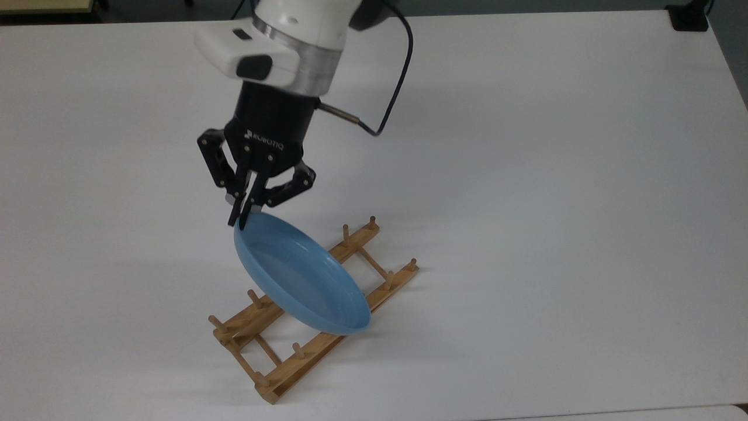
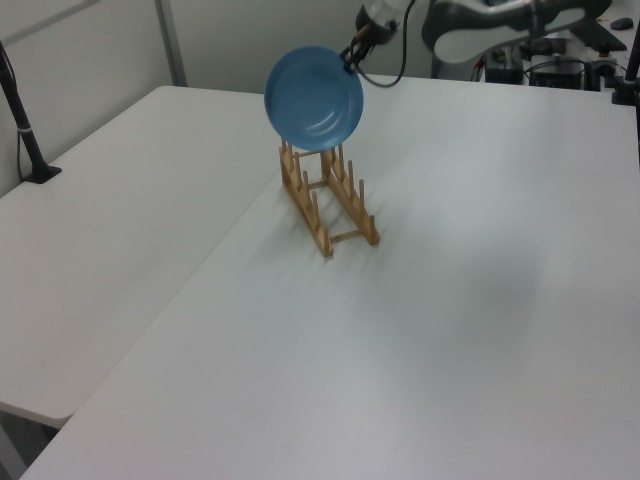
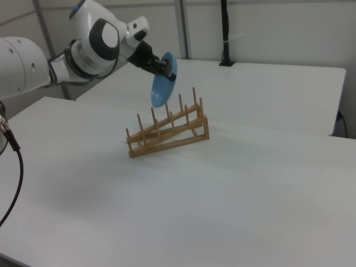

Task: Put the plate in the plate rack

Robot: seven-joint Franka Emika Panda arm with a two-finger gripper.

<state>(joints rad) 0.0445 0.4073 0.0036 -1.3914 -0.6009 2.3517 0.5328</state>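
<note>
My gripper (image 1: 241, 219) is shut on the rim of the light-blue plate (image 1: 301, 275), which hangs tilted nearly on edge in the air over the wooden plate rack (image 1: 269, 383). In the left view the plate (image 2: 314, 98) faces the camera just above the rack (image 2: 335, 215), held at its upper right rim by the gripper (image 2: 351, 62). Seen edge-on in the right view, the plate (image 3: 163, 86) hovers above the rack's (image 3: 169, 136) pegs, gripper (image 3: 165, 68) on its top rim.
The rack lies on a white table (image 1: 555, 175). A black stand (image 2: 25, 130) rises from the neighbouring table at the left view's left. The robot's cable (image 1: 397, 76) trails behind the wrist.
</note>
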